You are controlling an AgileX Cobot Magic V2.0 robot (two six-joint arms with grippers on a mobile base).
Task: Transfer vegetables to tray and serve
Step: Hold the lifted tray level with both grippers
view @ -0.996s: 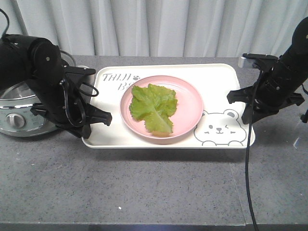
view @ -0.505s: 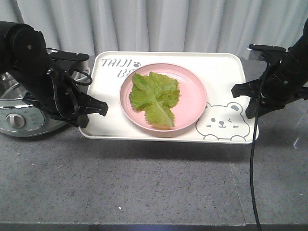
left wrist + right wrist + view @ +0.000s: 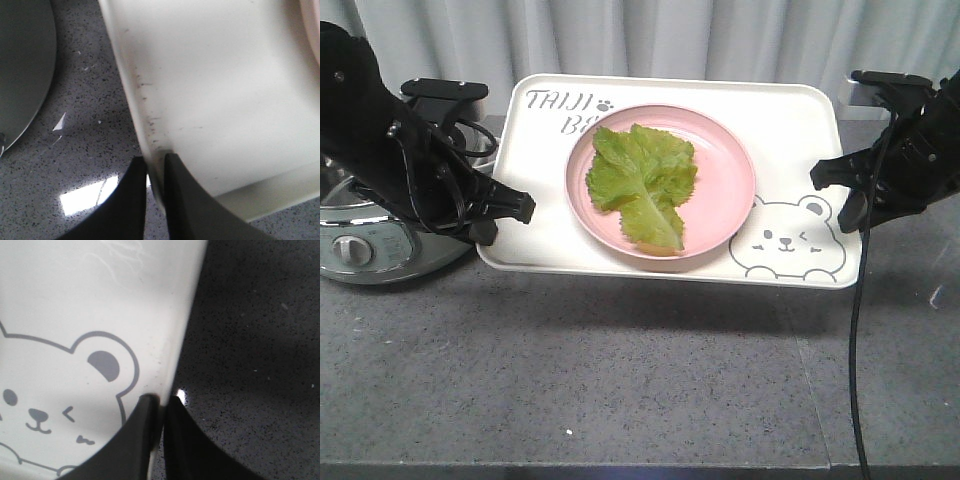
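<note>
The cream-white tray [image 3: 790, 130] with the bear drawing hangs above the grey table, its shadow on the surface below. On it stands a round pink plate [image 3: 725, 170], and the green lettuce leaf [image 3: 640, 185] lies flat on that plate. My left gripper [image 3: 510, 212] is shut on the tray's left rim [image 3: 150, 125], one finger inside and one outside. At the other end, my right gripper [image 3: 835, 195] is shut on the right rim [image 3: 172, 355], beside the bear's ear.
A silver cooker pot [image 3: 350, 240] with a dial stands at the far left, behind my left arm. A black cable [image 3: 853, 340] hangs from my right arm down over the table's front edge. A grey curtain closes the back.
Both arms have raised the tray off the table, and it has come higher and closer in the view. The plate and leaf rode up with it without shifting.
</note>
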